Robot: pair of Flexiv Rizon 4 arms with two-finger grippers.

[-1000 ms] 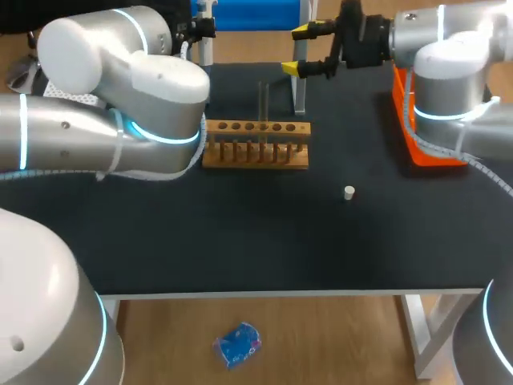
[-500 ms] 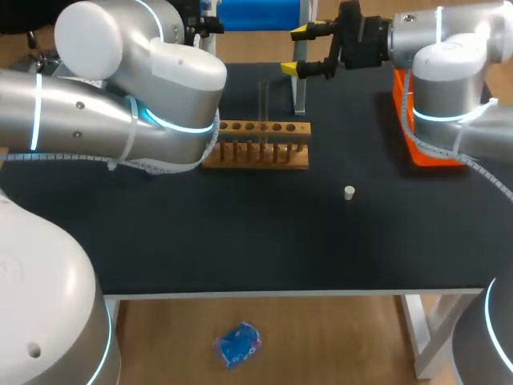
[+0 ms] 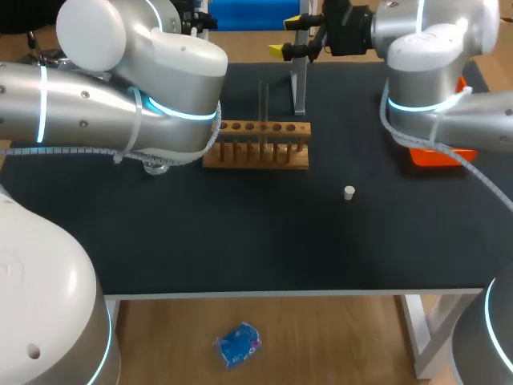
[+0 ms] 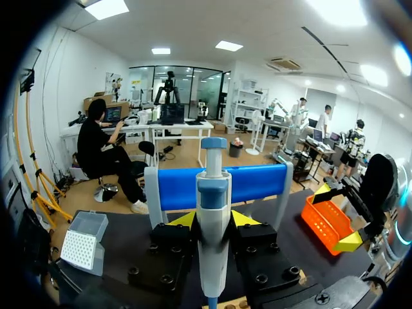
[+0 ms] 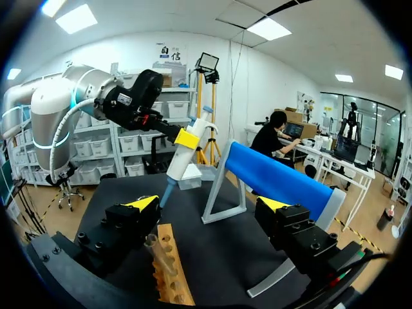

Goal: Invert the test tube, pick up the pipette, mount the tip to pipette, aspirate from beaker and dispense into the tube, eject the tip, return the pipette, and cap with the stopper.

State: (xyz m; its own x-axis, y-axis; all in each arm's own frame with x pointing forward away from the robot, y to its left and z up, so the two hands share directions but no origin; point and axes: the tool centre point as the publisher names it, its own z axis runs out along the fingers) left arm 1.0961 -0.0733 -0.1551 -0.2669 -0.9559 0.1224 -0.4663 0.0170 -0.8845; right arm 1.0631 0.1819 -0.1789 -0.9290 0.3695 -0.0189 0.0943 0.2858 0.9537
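My left gripper point(image 4: 213, 222) is shut on the white-and-blue pipette point(image 4: 213, 212), held upright in front of the blue pipette stand point(image 4: 225, 183). Seen from the right wrist, the pipette point(image 5: 182, 158) hangs in the left gripper point(image 5: 187, 138) above the far end of the wooden rack point(image 5: 170, 264). My right gripper point(image 5: 209, 206) is open and holds nothing; it hovers over the rack near the stand point(image 5: 277, 177). From the head camera, a glass test tube point(image 3: 263, 104) stands upright in the rack point(image 3: 256, 146), and the white stopper point(image 3: 349, 192) lies on the mat. My right gripper point(image 3: 298, 38) is at the far edge.
An orange basket point(image 3: 437, 154) sits at the right, partly behind my right arm. A white tip box point(image 4: 80, 241) stands at the left of the mat. A glass beaker point(image 3: 156, 166) peeks out under my left arm, left of the rack.
My right arm has swung left, carrying its open gripper toward the stand and covering more of the orange basket. My left arm has shifted slightly right over the rack's left end.
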